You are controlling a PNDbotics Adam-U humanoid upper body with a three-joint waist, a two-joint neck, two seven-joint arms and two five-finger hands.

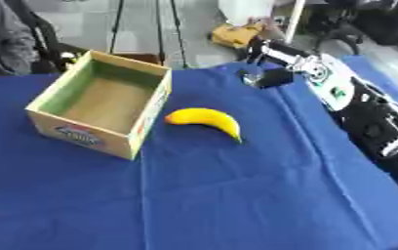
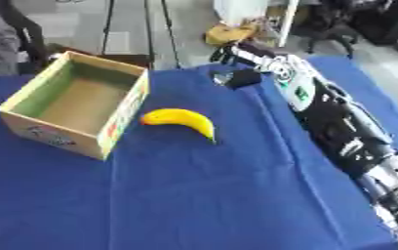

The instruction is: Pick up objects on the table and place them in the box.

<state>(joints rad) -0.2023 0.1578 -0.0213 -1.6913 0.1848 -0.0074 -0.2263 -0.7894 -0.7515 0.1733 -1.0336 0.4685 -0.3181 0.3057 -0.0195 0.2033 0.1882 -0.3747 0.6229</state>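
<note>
Right hand (image 2: 236,61) reaches in from the upper right, its black and silver arm (image 2: 339,127) running diagonally across the right side of the bench (image 1: 236,195). This hand hangs over the far edge of the bench, beyond the banana and to its right. Its fingers look bent downward, but whether they are spread or closed on anything cannot be told; the shapes there are dark and blurred.

One banana (image 1: 206,120) lies on the blue cloth near the middle of the bench, curved, with one end pointing toward the box and the other toward the near right. It is just beside the box's right wall, not touching it as far as can be seen.

An open cardboard box (image 1: 143,124) stands on the left part of the bench, turned at a slight angle. Its inside shows a plain brown floor and greenish inner walls, with nothing visible in it. Printed colour marks show on its near and right outer walls.

Left hand shows only as a dark tip at the left edge of the left eye view.
</note>
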